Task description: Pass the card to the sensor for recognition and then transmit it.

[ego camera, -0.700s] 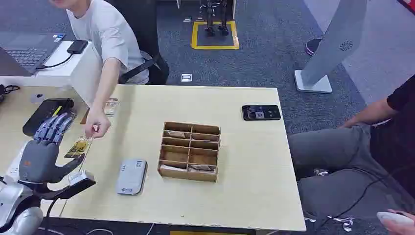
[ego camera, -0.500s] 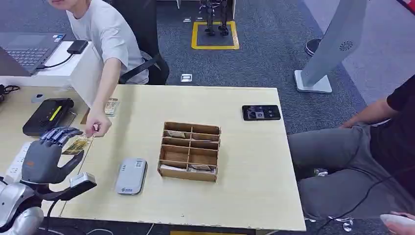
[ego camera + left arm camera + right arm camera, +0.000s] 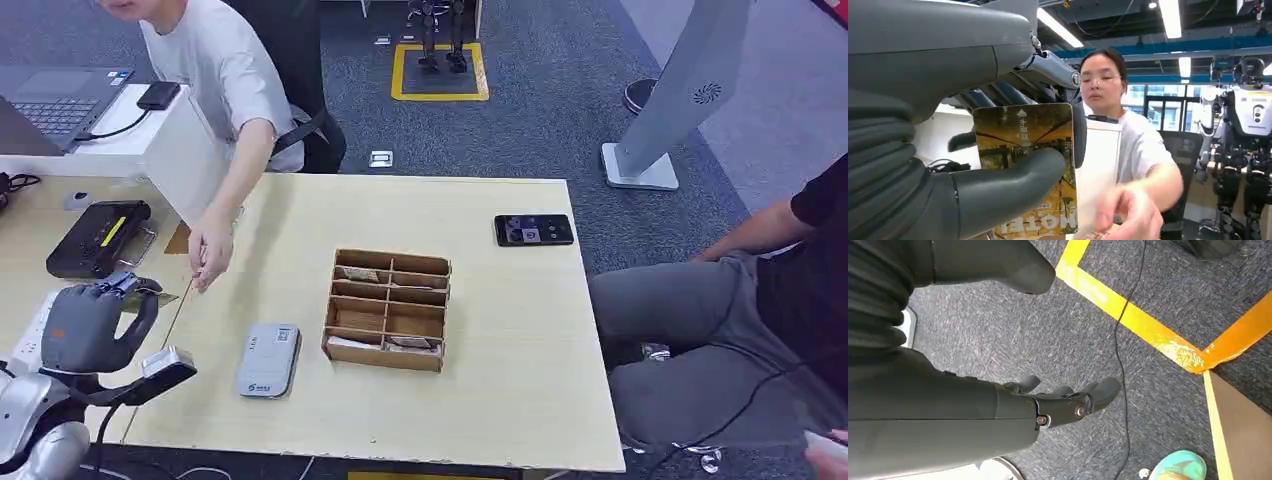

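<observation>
A yellow-brown card (image 3: 1023, 145) printed with a picture sits in my left hand (image 3: 95, 320), pinched between the thick thumb (image 3: 1008, 190) and the dark fingers (image 3: 1053, 70). In the head view that hand hovers off the table's left edge with its fingers curled, and only the card's (image 3: 162, 297) edge shows. The grey-white card sensor (image 3: 268, 360) lies flat on the table to the right of the hand, apart from it. My right hand (image 3: 1058, 402) hangs over grey carpet, fingers loosely spread and holding nothing.
A person in a white shirt leans over the table's far-left side, their hand (image 3: 210, 252) just beyond my left hand. A wooden divided box (image 3: 388, 308) stands mid-table, and a phone (image 3: 533, 229) lies far right. A black device (image 3: 98, 236) rests on the left desk. Another person sits at right.
The person let go of the card and drew their hand back. My left hand's fingers curled from spread to closed around the card.
</observation>
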Robot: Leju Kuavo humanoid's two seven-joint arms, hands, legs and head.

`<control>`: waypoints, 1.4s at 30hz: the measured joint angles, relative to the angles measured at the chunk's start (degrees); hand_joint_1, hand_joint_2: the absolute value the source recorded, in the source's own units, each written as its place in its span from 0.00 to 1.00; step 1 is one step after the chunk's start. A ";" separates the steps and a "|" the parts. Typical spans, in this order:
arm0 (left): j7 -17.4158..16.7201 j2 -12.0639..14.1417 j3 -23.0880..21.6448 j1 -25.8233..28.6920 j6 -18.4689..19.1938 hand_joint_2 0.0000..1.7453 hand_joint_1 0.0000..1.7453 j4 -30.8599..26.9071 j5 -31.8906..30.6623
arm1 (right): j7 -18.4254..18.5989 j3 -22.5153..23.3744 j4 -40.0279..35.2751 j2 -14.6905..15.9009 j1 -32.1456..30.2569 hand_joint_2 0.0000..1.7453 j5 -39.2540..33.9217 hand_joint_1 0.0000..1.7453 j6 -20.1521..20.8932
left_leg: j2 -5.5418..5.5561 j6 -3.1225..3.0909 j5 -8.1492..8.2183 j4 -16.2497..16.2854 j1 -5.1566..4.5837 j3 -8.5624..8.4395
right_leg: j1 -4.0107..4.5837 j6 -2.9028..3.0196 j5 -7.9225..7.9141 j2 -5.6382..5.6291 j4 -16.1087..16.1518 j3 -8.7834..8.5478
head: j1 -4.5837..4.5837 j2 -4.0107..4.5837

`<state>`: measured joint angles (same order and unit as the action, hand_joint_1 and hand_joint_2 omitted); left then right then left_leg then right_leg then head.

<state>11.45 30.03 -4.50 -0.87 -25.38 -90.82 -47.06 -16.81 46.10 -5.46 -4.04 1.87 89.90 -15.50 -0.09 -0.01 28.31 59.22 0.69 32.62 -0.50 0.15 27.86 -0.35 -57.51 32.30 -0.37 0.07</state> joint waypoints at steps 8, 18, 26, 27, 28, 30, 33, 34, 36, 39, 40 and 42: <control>2.34 -0.15 0.11 0.03 1.71 1.00 1.00 0.00 6.72 | -0.18 0.00 0.02 0.02 0.03 1.00 0.00 0.00 -0.52 | 0.00 0.00 0.00 0.00 0.00 -0.01 | 0.00 0.00 0.00 0.00 0.00 -0.01 | 0.00 0.00; -8.33 -4.86 0.11 0.33 33.17 1.00 1.00 -3.67 34.98 | 1.07 0.50 -0.52 -0.04 0.04 1.00 0.00 0.00 0.37 | 0.02 0.00 0.00 0.01 -0.04 0.00 | -0.01 -0.01 0.00 0.02 0.01 -0.01 | -0.04 0.00; -14.25 -11.19 -0.26 0.17 31.06 1.00 1.00 -3.85 37.42 | 1.20 0.83 -1.16 -0.13 0.05 1.00 -0.02 0.00 0.02 | 0.01 0.00 0.00 0.02 -0.03 -0.01 | -0.01 -0.01 -0.01 0.01 0.01 0.00 | -0.04 0.00; -14.29 -11.59 -0.39 0.11 30.88 1.00 1.00 -3.85 37.51 | 1.20 0.85 -1.18 -0.13 0.05 1.00 0.00 0.00 0.02 | 0.01 0.00 0.00 0.02 -0.03 -0.01 | -0.01 -0.01 -0.01 0.01 0.01 0.00 | -0.04 0.00; -14.40 -11.91 -0.50 0.06 30.84 1.00 1.00 -3.85 37.59 | 1.20 0.85 -1.18 -0.13 0.05 1.00 -0.02 0.00 0.02 | 0.01 0.00 0.00 0.02 -0.03 -0.01 | -0.01 -0.01 -0.01 0.01 0.01 0.00 | -0.02 0.00; -14.40 -12.39 -0.55 0.05 30.60 1.00 1.00 -3.85 37.64 | 1.20 0.85 -1.18 -0.13 0.04 1.00 -0.02 0.00 0.02 | 0.01 0.00 0.00 0.01 -0.01 -0.01 | -0.01 -0.01 -0.01 0.00 0.01 0.00 | -0.02 0.00; -15.02 -13.46 -0.63 -0.35 27.78 1.00 1.00 -3.61 36.78 | 1.94 0.85 -1.20 -0.15 0.05 1.00 0.00 0.00 0.09 | 0.01 0.00 0.00 0.01 -0.01 -0.01 | -0.01 -0.01 -0.01 0.01 0.01 0.01 | -0.02 0.00; -15.26 -13.99 -0.63 -0.70 26.03 1.00 1.00 -3.04 36.87 | 2.14 0.85 -1.20 -0.24 0.08 1.00 0.02 0.00 0.09 | 0.02 0.00 0.00 0.01 -0.02 -0.01 | -0.01 -0.01 -0.01 0.02 0.00 0.00 | -0.02 0.00; -15.26 -15.27 -0.63 -1.34 23.04 1.00 1.00 -1.66 36.79 | 2.19 0.85 -1.20 -0.48 0.15 1.00 0.07 0.00 0.09 | 0.03 0.00 0.00 0.01 -0.01 -0.01 | -0.01 0.00 -0.01 0.02 0.00 -0.01 | -0.02 0.00; -15.23 -16.50 -0.63 -1.75 22.10 1.00 1.00 -0.76 36.61 | 2.19 0.85 -1.18 -0.81 0.23 1.00 0.09 0.00 0.09 | 0.01 0.00 0.00 0.01 -0.02 -0.01 | -0.01 -0.01 -0.01 0.01 0.00 -0.01 | -0.04 0.00; -15.23 -16.74 -0.63 -1.84 21.95 1.00 1.00 -0.44 36.61 | 2.19 0.85 -1.18 -0.94 0.23 1.00 0.09 0.00 0.09 | 0.01 0.00 0.00 0.02 -0.02 -0.01 | -0.01 -0.01 -0.01 0.01 0.00 -0.01 | -0.04 0.00; -15.23 -17.16 -0.63 -1.99 21.92 1.00 1.00 0.00 36.61 | 2.19 0.85 -1.18 -1.05 0.27 1.00 0.11 0.00 0.09 | 0.02 0.00 0.00 0.02 -0.03 -0.01 | -0.01 -0.01 -0.01 0.01 0.00 -0.01 | -0.02 0.00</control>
<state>-3.78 12.87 -5.14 -2.86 -3.45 -90.82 -10.45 -14.62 46.95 -6.64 -5.09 2.14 90.01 -15.41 -0.07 -0.01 28.31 59.23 0.66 32.61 -0.50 0.14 27.85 -0.35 -57.51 32.29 -0.40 0.07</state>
